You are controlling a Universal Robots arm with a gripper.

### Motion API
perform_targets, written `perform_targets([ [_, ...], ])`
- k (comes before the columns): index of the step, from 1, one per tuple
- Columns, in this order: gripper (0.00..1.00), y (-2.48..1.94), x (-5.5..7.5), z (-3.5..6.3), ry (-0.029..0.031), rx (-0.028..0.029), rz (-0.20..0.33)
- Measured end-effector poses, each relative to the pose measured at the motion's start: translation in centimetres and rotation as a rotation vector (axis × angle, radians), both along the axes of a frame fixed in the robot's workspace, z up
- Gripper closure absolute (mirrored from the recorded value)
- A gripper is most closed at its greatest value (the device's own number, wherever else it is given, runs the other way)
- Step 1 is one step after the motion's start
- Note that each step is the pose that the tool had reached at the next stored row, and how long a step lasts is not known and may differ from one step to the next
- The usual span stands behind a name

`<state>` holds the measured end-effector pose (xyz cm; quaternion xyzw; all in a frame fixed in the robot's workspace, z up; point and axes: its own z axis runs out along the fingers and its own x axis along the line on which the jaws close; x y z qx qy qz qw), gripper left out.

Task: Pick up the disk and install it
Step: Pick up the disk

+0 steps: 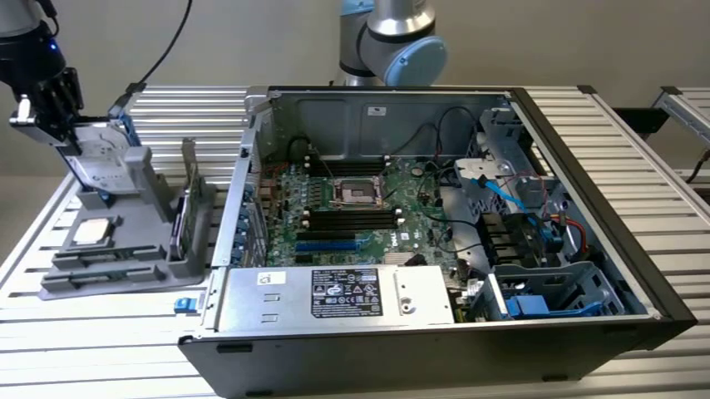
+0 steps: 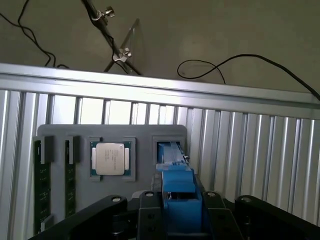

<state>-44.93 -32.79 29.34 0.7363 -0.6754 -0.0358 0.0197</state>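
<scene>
Pincer work reads differently in each view. From the exterior view it is a black block with the disk hanging under it. The disk stands on edge, its long axis steeply upright and leaning a little, with the pale labelled face turned toward the exterior camera. Its lower end meets the raised slot of the grey moulded tray; whether it sits in the slot or hangs just clear I cannot tell.

The wrist view shows the grip itself. The pincer is about half closed, its dark fingers pressed on either side of the disk's glossy blue plastic carrier. Beyond the pincer in that view lie the matte tray, a square silver chip in its pocket and two green memory sticks in slots.

The exterior view also takes in the open black computer case, well off to the pincer's side, with a green motherboard inside. All of it rests on a ribbed aluminium table.
</scene>
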Motion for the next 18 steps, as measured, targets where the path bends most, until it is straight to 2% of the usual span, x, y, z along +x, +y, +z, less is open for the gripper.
perform_targets([
  [18,0.67,1.03,0.0,0.67,0.0001,-0.0043,0.0],
])
